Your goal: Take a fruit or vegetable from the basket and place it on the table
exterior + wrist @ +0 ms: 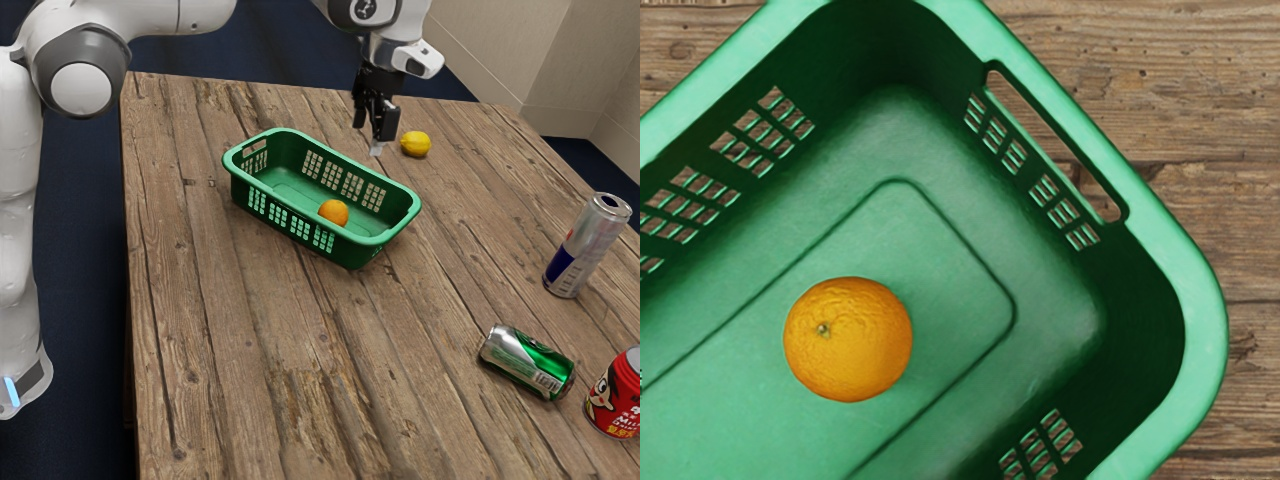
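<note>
– Red can (618,398) is the closest thing to the exterior camera, bottom corner on that view's right, partly cut off. Next to it there's a green and silver can (527,362) lying on its side, and a silver and blue can (587,245) standing farther back. All on a wooden table (250,400).

– Cool, but where's the fruit?

– Orange (333,212) is sitting on the floor of the green basket (400,222). It's toward the end at the exterior view's right, and the wrist view has it inside the line traced on the basket floor, stem spot showing. Pretty sure nothing's touching it except the basket.

– And that yellow thing?

– Lemon (415,144). It's out on the bare wood, beyond the basket's end, so that one's on the table.

– OK, what's the gripper (368,139) up to?

– Hanging up in the air, pointing down, and the wrist view looks down into the basket. Fingers are spread with a gap between them, nothing pinched. Orange is down below, well apart from them.
</note>
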You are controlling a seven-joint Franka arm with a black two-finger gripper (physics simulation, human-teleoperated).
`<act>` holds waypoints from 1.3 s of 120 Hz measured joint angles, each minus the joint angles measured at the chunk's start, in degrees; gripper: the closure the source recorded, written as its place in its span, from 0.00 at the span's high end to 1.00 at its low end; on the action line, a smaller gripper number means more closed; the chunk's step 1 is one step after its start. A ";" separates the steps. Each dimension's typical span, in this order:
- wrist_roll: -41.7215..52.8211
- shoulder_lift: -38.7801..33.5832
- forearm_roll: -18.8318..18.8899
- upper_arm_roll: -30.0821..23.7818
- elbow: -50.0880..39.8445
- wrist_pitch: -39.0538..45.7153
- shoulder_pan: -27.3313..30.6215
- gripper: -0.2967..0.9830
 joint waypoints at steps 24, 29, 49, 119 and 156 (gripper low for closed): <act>1.23 0.00 -0.01 0.00 0.00 -0.03 0.03 0.77; 1.44 0.00 -0.01 0.00 0.00 -0.04 0.03 0.77; 2.21 -0.20 -0.29 0.74 -0.02 -0.04 -0.33 0.77; 3.99 -11.83 0.05 1.70 -14.83 -0.84 -0.47 0.77; 4.36 -3.30 3.86 5.14 -9.75 1.45 1.05 0.77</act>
